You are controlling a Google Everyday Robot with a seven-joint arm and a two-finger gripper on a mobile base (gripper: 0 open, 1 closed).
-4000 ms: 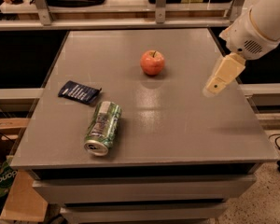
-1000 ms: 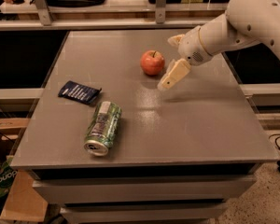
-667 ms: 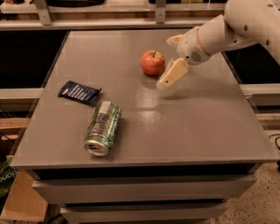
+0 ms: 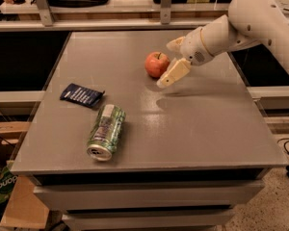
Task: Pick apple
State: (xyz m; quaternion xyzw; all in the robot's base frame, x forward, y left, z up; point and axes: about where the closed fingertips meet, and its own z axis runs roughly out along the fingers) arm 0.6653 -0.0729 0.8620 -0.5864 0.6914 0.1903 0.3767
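Note:
The apple (image 4: 156, 64), small, round and red-orange, stands on the grey table (image 4: 197, 124) toward the back middle. My gripper (image 4: 170, 60) reaches in from the right on a white arm and sits right beside the apple's right side. It is open, with one cream finger (image 4: 172, 73) low in front of the apple and the other behind it. Neither finger visibly grips the apple, which rests on the table.
A green can (image 4: 105, 131) lies on its side at the front left. A dark blue packet (image 4: 81, 95) lies flat at the left. A shelf rail with posts runs behind the table. Cardboard boxes stand on the floor at the lower left.
The gripper has swung from the table's right edge leftward to the apple and closed the last small gap to its right side. The apple, can and packet have not moved.

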